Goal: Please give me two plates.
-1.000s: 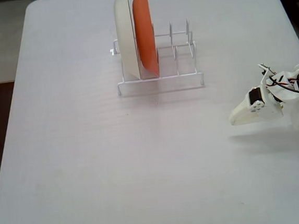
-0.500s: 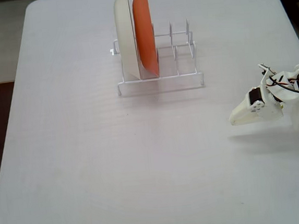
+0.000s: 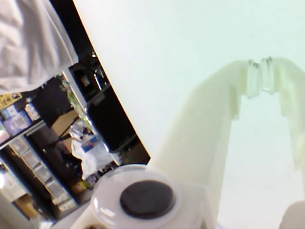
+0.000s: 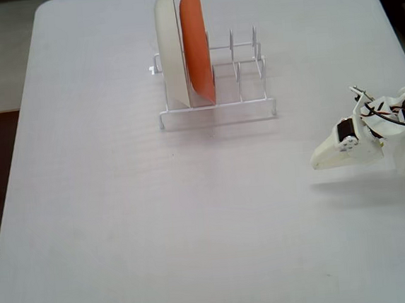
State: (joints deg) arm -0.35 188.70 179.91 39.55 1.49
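Observation:
Neither the yellow plate nor the light blue plate shows in either view. My white gripper [image 4: 316, 163] rests low over the table at the right side of the fixed view and points left, well away from the rack. In the wrist view the gripper [image 3: 260, 76] has its two fingertips together over the bare white table, with nothing between them.
A white wire dish rack [image 4: 217, 112] stands at the back middle of the table. It holds a cream-white plate [image 4: 171, 48] and an orange plate [image 4: 197, 45] upright in its left slots; its right slots are empty. The table's edge [image 3: 125, 109] runs past shelves and clutter.

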